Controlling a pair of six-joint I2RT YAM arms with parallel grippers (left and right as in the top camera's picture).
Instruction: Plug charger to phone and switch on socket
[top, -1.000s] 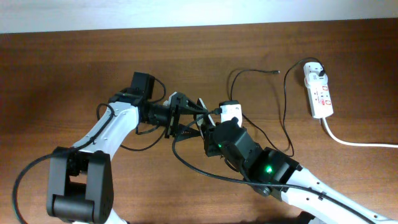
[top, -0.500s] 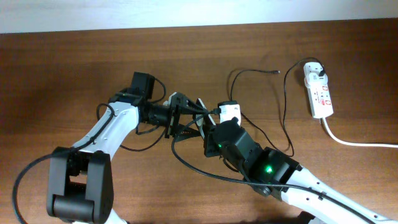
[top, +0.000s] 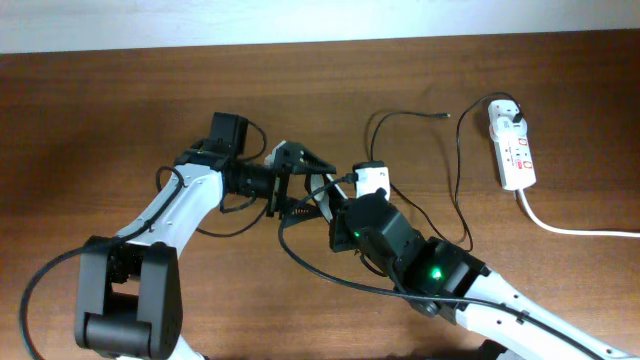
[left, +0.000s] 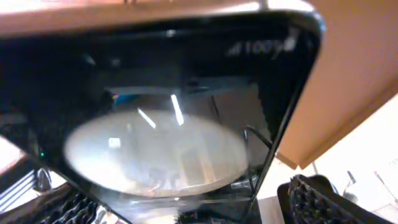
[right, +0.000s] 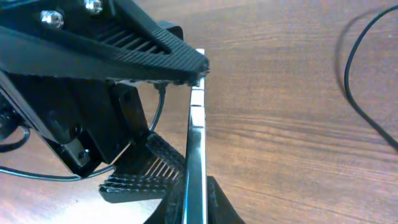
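Observation:
The black phone (left: 186, 81) is held on edge above the table and fills the left wrist view with its glossy face. In the right wrist view only the phone's thin edge (right: 196, 137) shows, with my right gripper (right: 194, 208) shut on its lower end. My left gripper (top: 312, 188) is open, its fingers (right: 137, 53) spread to either side of the phone (top: 322, 195). The charger's black cable (top: 458, 190) loops on the table. Its connector tip (top: 444, 116) lies free at the back, and its white plug (top: 507, 113) sits in the white socket (top: 516, 152) at the right.
The socket's thick white cord (top: 575, 230) runs off to the right edge. Both arms meet at the middle of the brown wooden table (top: 120, 100), with their black cables (top: 310, 262) hanging in front. A pale wall borders the far edge.
My left gripper's jaws have spread wider and let go of the phone. My right gripper's jaws have closed onto the phone. Neither arm has shifted much.

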